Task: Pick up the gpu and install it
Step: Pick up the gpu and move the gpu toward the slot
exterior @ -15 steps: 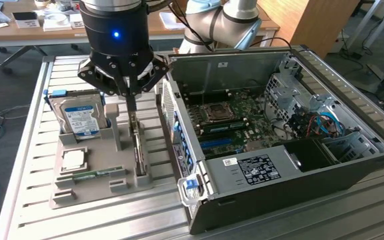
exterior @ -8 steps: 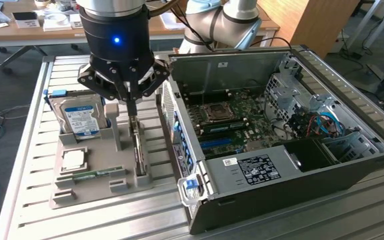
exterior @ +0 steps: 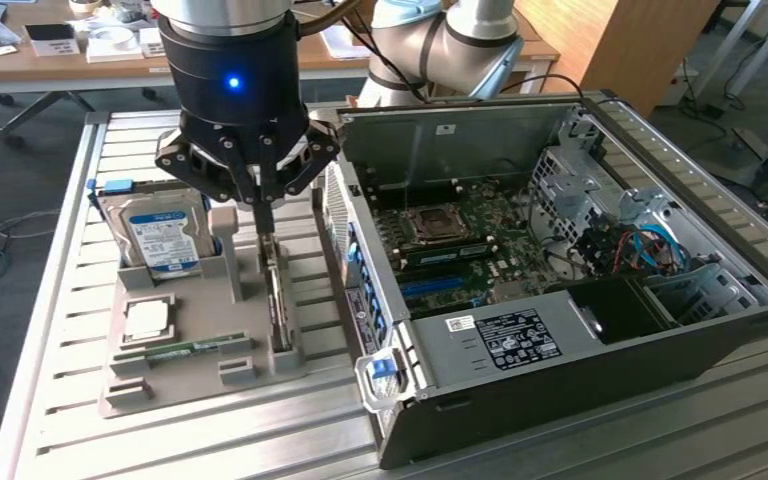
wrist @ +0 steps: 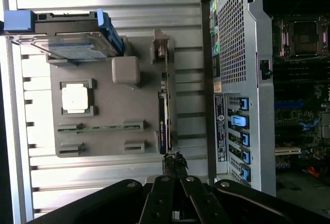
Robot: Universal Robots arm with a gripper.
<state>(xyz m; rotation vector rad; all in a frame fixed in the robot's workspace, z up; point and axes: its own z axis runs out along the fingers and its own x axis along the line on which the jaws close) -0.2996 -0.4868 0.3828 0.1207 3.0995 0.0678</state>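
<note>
On the plain grey tray (exterior: 184, 385), the hard drive (exterior: 160, 235) bore a blue-and-white label and the memory stick (exterior: 191, 349) was green. The gpu (exterior: 275, 300) on that tray looked dark.

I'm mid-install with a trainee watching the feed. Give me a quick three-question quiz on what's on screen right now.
1. True or false: the graphics card already sits inside the computer case.
2. Pick one: the closed gripper has its fingertips nearest to A) the processor, B) the graphics card, C) the memory stick.
3. Short answer: which part with a blue and white label stands in the grey holder, on the exterior view's left of the card?

Key
1. False. It stands on edge in the grey holder, outside the case.
2. B
3. The hard drive
</note>
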